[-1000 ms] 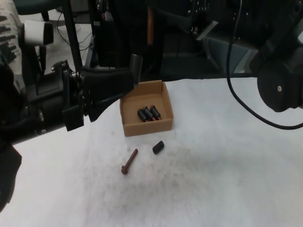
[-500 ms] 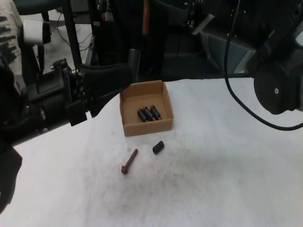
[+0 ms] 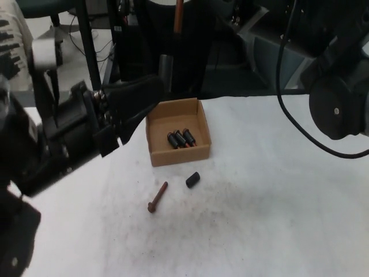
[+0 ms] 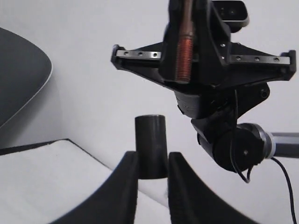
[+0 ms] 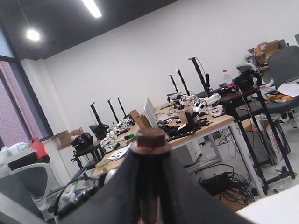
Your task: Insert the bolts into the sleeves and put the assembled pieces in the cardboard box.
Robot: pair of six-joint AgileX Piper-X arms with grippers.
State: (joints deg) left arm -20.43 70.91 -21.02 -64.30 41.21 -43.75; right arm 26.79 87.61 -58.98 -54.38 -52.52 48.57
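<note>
Left gripper (image 4: 153, 161) clamped on sleeve (image 4: 150, 135), right gripper (image 5: 150, 157) on bolt (image 5: 150, 137).
Risks jamming or dropping either piece through slight misalignment.

Glary ceiling strip lights (image 5: 92, 8) overhead; bench (image 3: 259, 219) evenly lit, soft shadows; bkgd behind dim.

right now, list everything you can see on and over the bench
cardboard box: one, brown, on the bench
assembled pieces: three, black and reddish, inside the box
loose bolt: one, reddish brown, on the bench before the box
loose sleeve: one, black, near the loose bolt, not touching
held sleeve: one, black, in the left gripper
held bolt: one, copper, in the right gripper, beyond the held sleeve's open end, apart
bench: one, white cover
left gripper: one, black, raised near the box
right gripper: one, black, raised
</note>
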